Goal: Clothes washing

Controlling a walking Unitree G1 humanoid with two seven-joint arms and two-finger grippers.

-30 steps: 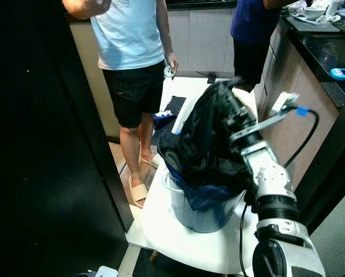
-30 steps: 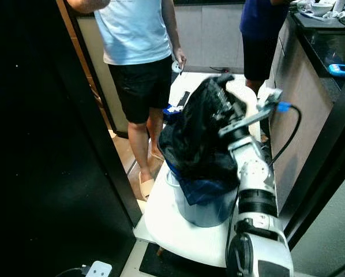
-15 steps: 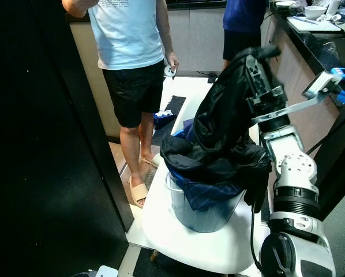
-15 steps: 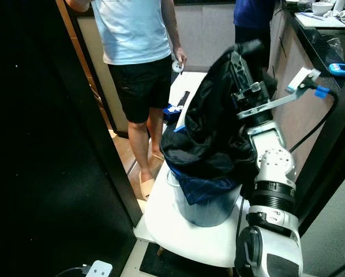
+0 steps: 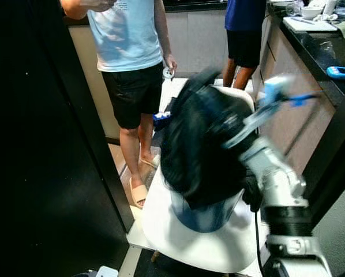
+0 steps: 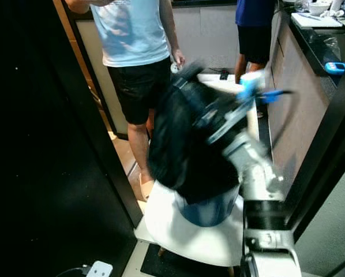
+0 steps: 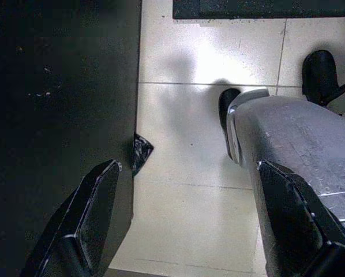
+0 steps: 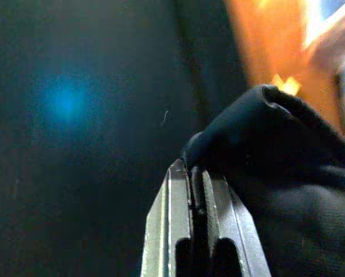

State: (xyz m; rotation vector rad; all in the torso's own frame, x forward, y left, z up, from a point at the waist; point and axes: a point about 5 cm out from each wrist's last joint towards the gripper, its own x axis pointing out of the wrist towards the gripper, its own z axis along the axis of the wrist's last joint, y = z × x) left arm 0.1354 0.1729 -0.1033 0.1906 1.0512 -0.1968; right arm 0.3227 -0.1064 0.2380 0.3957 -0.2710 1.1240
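Note:
My right gripper (image 8: 191, 168) is shut on a fold of a black garment (image 5: 198, 147), which hangs blurred from it above a pale blue bucket (image 5: 206, 214). The bucket stands on a white chair (image 5: 172, 242) in front of me. The garment covers most of the bucket's top, and what is inside is hidden. My right arm (image 5: 273, 179) reaches up from the lower right. In the left wrist view my left gripper (image 7: 187, 168) hangs open over pale floor tiles (image 7: 184, 127).
A dark panel (image 5: 40, 144) fills the left side. A person in a light blue shirt and black shorts (image 5: 129, 52) stands just beyond the chair, and a second person (image 5: 244, 23) stands farther back. A dark counter (image 5: 325, 52) runs along the right.
My right arm has swung the black garment leftward, and it still hangs over the bucket's top. The camera has shifted slightly.

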